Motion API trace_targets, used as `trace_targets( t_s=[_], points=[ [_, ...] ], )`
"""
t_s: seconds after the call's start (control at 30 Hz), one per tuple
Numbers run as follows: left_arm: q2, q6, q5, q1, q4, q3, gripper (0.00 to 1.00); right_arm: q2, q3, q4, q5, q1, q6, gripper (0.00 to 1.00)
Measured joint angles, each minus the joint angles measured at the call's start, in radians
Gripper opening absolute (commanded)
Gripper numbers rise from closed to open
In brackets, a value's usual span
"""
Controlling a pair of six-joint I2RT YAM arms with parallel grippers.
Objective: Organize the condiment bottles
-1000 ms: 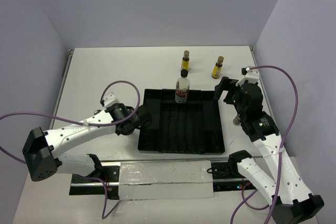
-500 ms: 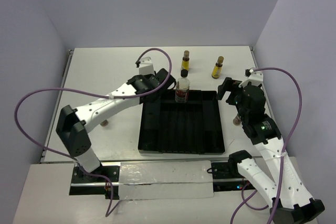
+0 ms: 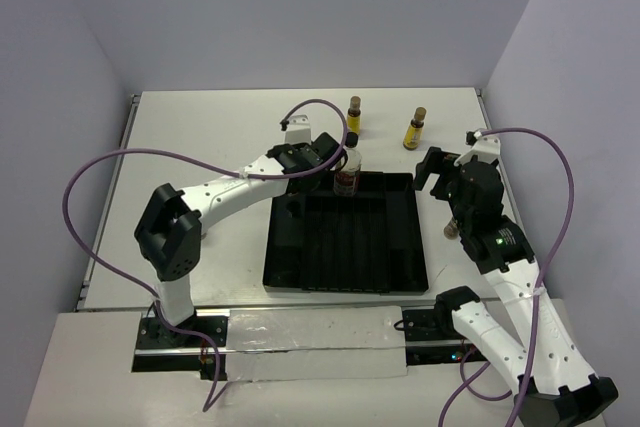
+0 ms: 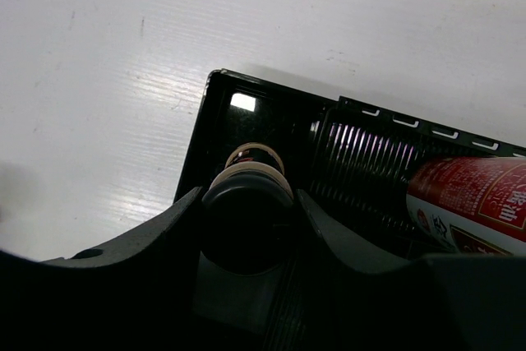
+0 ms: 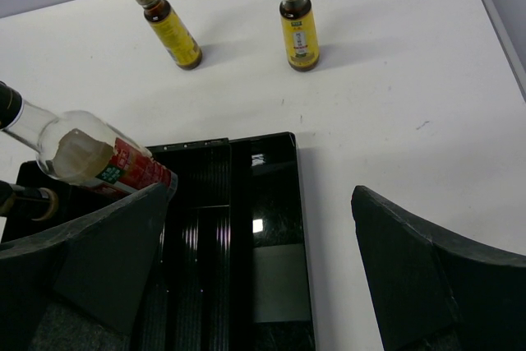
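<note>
A black ridged tray lies mid-table. My left gripper is over its far left corner, shut on the black lid of a short dark-brown jar inside that corner compartment. The tall clear bottle with a red-white label stands at the tray's far edge just right of it, and shows in the left wrist view and the right wrist view. Two slim yellow bottles stand on the table behind the tray. My right gripper is open and empty over the tray's far right corner.
Purple cables loop over both arms. The white table ends at walls on the left, back and right. A white strip lies at the near edge between the arm bases.
</note>
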Motion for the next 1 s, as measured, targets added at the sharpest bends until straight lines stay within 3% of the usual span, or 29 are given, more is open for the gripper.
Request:
trace_targets(
  t_s=[0.67,0.97,1.0],
  points=[
    [0.022,-0.040,0.031,0.014,0.102,-0.132,0.11,0.001,0.000,0.000,0.002,0.000,0.000,1.00],
    [0.011,-0.034,0.021,0.017,0.160,-0.169,0.39,0.000,0.000,0.000,0.002,0.000,0.000,1.00],
    [0.008,-0.034,0.021,0.018,0.168,-0.175,0.46,0.000,0.000,0.000,0.002,0.000,0.000,1.00]
  ],
)
